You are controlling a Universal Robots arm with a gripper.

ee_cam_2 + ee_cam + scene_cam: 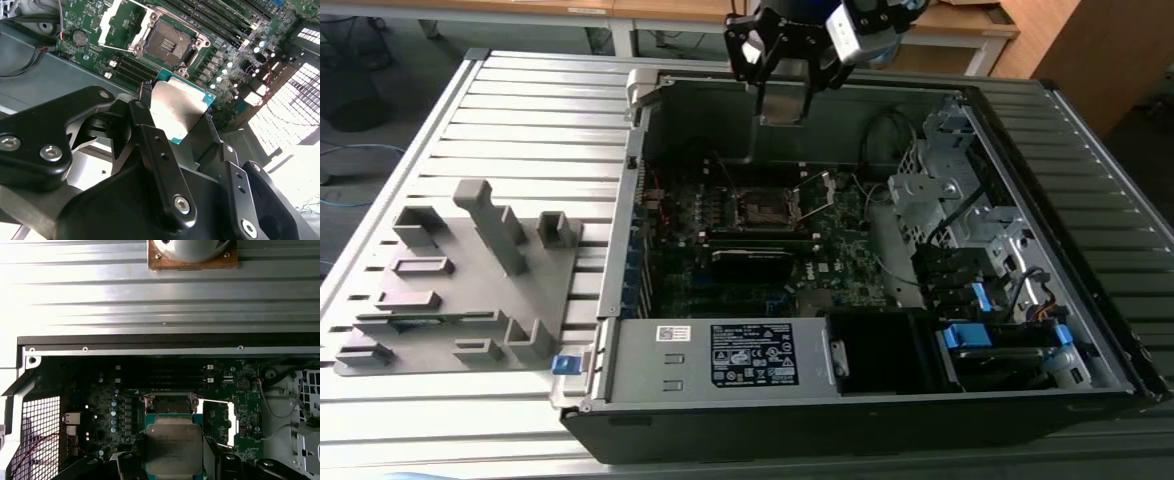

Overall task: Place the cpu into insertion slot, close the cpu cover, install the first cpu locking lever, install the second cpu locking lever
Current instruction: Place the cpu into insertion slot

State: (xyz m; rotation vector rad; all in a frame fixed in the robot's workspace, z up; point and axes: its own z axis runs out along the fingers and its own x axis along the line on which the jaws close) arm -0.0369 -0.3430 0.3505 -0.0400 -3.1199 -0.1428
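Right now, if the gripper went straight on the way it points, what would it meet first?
Probably the open insertion slot or the board beside it, with the held cpu touching first; depth is unclear.

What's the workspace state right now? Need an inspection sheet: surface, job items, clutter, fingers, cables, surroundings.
Surface: ribbed metal table; open computer case lying on it.
Job's things: cpu held above the board, not in the socket; insertion slot empty, dark centre exposed; cpu cover swung open beside the slot.
Clutter: grey fixture block on the table, to the exterior view's left of the case.
Grippers: gripper above the case, fingers shut on the cpu.
Cables: black cables looped inside the case; thin red wire by the board edge.
Surroundings: wooden furniture beyond the table.
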